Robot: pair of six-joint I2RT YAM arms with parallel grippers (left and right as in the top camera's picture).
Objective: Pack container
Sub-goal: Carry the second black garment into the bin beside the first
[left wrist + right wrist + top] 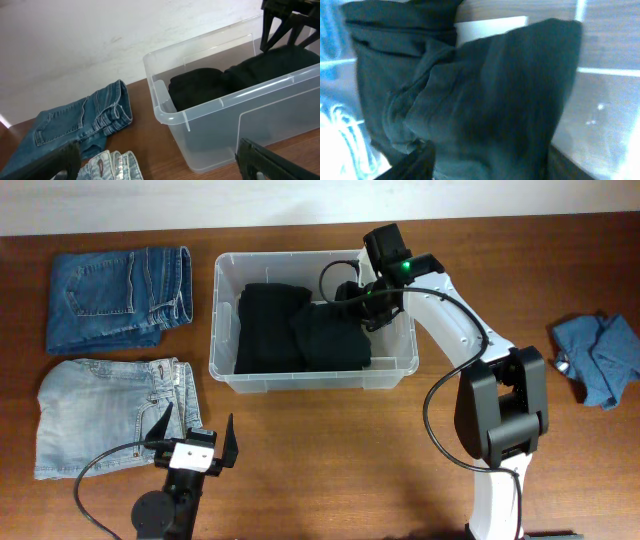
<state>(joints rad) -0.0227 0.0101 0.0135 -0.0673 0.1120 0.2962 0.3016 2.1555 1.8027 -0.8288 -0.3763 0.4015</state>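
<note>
Looking down from overhead, the container (pixel 222 370) sits by the middle of the bench's (pixel 330 450) far edge, long side parallel to that edge. It holds two folded black garments, one (pixel 268 325) in its left half and another (pixel 335 340) overlapping it toward the right. The right end effector (pixel 362 310) reaches over the container's right half, above the second garment. The left end effector (pixel 196 432) stays well apart from the container at the near edge, its jaws spread wide and holding nothing.

Only the overhead view shows the crumpled blue cloth (pixel 600 355) by the right edge, and the full layout of the dark jeans (pixel 115 295) at the far left corner and the light jeans (pixel 105 415) nearer the near left corner.

The left wrist view adds the side-on picture: the clear wall and rolled rim (pixel 165 107), the black garments (pixel 200 87) lying low inside, and the right end effector's dark fingers (pixel 272 30) coming down from above the rim.

The right wrist view alone shows the white label (pixel 490 27) on the base and bunched black cloth (pixel 490 105) filling the space between its fingers. I cannot tell whether they pinch the cloth.
</note>
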